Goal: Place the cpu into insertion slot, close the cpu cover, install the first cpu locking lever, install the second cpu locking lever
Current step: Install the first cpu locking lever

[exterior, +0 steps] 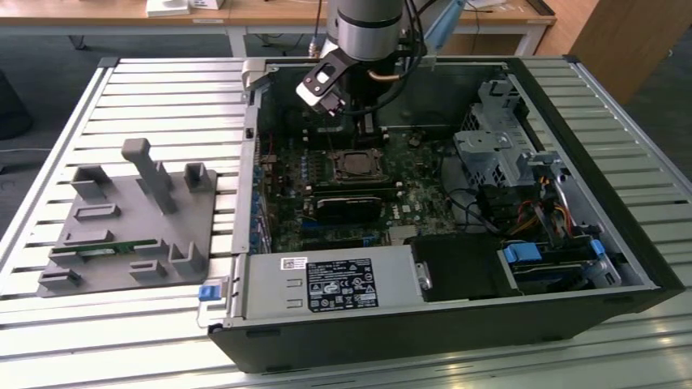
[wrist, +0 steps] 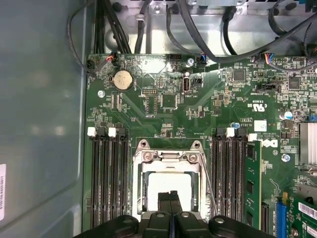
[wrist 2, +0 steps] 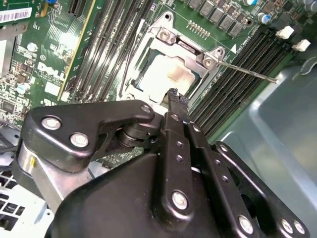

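Note:
The cpu [wrist: 168,183] lies in the insertion slot [exterior: 355,164], its pale metal top [wrist 2: 166,74] showing through the window of the cpu cover [wrist: 167,159]. The cover's silver frame [wrist 2: 171,39] lies down over the slot. One thin locking lever [wrist 2: 247,72] sticks out over the memory slots; in the first wrist view this locking lever [wrist: 208,183] runs along the socket's side. My gripper [wrist: 171,196] hangs just above the chip's edge, with its black fingers pressed together and nothing between them. From outside, the gripper [exterior: 368,130] stands above the slot inside the case.
The open computer case [exterior: 605,243] lies on a slatted table. A black card [exterior: 348,207] sits beside the slot, memory slots [wrist: 106,178] flank it, and cables [exterior: 540,211] and a drive cage [exterior: 492,150] fill the exterior view's right. A grey fixture [exterior: 130,219] stands outside the case.

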You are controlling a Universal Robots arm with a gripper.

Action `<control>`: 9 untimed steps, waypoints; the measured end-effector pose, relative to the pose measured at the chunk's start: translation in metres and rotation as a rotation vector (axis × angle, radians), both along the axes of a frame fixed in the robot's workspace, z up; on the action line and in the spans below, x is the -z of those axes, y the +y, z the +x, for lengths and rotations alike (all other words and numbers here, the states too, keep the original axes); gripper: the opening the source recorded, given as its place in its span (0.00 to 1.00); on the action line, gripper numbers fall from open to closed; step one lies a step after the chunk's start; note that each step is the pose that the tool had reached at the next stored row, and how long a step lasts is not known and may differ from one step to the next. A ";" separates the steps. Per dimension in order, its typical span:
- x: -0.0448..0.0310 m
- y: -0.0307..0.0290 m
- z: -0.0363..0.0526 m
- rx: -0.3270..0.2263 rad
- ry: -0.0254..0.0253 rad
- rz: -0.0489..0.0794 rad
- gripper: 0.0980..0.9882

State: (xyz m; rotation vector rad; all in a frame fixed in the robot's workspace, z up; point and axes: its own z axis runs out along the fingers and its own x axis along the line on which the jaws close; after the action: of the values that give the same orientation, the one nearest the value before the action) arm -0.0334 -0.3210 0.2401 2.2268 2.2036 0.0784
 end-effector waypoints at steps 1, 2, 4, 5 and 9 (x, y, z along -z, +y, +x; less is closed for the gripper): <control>-0.0015 0.0000 0.0000 0.000 0.0000 0.000 0.01; -0.0028 0.0000 0.0000 0.000 0.0000 0.000 0.01; -0.0053 0.0000 0.0000 0.000 -0.0001 0.000 0.01; -0.0067 0.0000 0.0000 0.000 -0.0001 0.000 0.01; -0.0114 0.0000 0.0000 0.000 -0.0002 0.000 0.01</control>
State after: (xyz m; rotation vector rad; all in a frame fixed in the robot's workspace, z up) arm -0.0334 -0.3210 0.2515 2.2266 2.2035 0.0785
